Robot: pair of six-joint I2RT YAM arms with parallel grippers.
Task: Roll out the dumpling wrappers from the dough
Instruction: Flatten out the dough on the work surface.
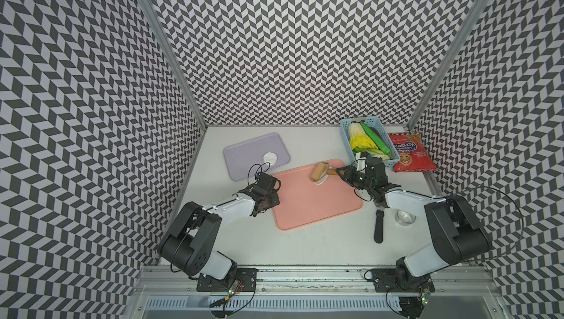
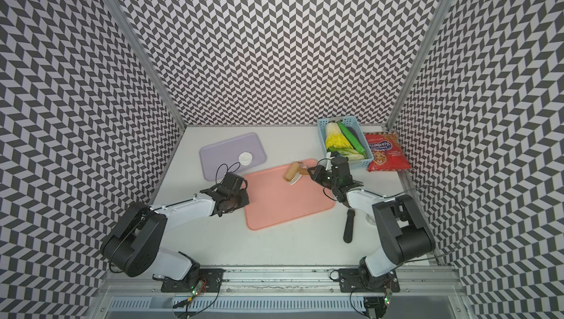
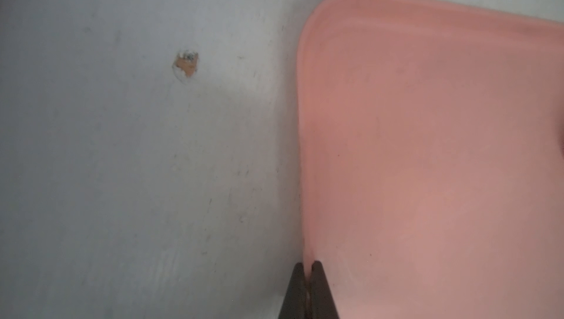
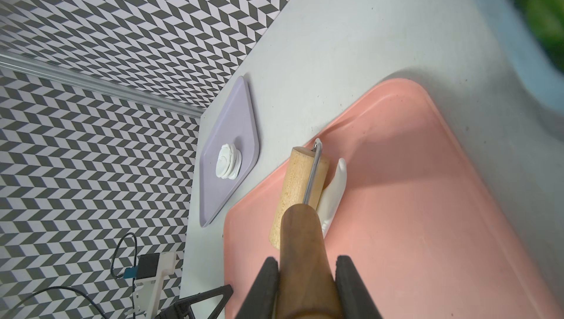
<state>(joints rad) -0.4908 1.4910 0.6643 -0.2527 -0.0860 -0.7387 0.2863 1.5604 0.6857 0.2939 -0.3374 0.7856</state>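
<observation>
1. A white counter (image 1: 305, 247) carries everything, walled in by zigzag-patterned panels.
2. A pink tray (image 1: 317, 207) lies at the centre, with a purple tray (image 1: 244, 155) just beyond its far-left corner.
3. A blue basket (image 1: 346, 140) of vegetables stands at the far right, and a red snack bag (image 1: 412, 152) lies to its right.
4. The right tool (image 4: 306, 261) grasps the dark handle of a wooden roller (image 4: 300, 192) over the pink tray's far edge.
5. The left tool (image 3: 307, 267) is clenched on the pink tray's left rim.
6. A black spatula (image 1: 379, 229) lies on the counter to the right of the pink tray.
7. The dough (image 4: 334, 189), a white strip, lies pressed under the roller on the pink tray.
8. The dumpling wrappers (image 4: 228, 161) sit stacked on the purple tray, near its right edge.
9. A steel ring (image 1: 405, 217) rests beside the spatula, partly hidden by the right arm.
</observation>
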